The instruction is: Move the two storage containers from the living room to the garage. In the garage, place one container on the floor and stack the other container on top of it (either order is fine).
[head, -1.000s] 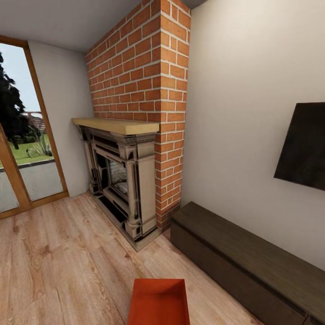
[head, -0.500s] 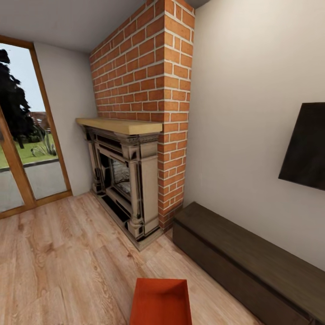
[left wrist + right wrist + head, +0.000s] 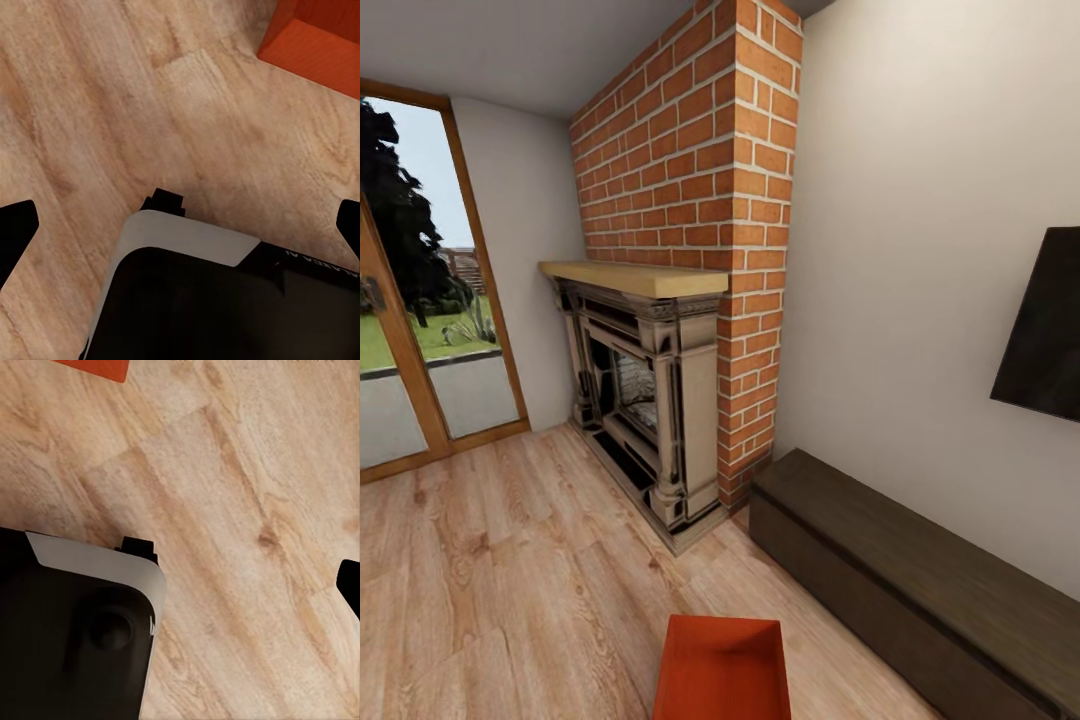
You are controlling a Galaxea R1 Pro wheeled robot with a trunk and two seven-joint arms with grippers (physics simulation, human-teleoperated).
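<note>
One orange-red storage container (image 3: 725, 670) lies on the light wood-plank living room flooring at the bottom middle of the head view, its open top facing up. A corner of it shows in the left wrist view (image 3: 322, 37), and a sliver of it in the right wrist view (image 3: 97, 367). My left gripper (image 3: 181, 229) hangs open above the planks and my own dark base, apart from the container, with nothing between its fingers. My right gripper (image 3: 180, 585) also hangs over the planks. One of its fingertips (image 3: 349, 585) shows far out at the edge, and it holds nothing.
A red-brick fireplace (image 3: 690, 250) with a wooden mantel stands ahead. A low dark wood bench (image 3: 900, 580) runs along the right wall under a black wall screen (image 3: 1045, 330). Wood-framed glass doors (image 3: 420, 330) are at the left. Bare plank flooring (image 3: 490, 570) lies to the left.
The whole head picture has shifted a little to the right, so the camera has turned. The container and the grippers show no move of their own.
</note>
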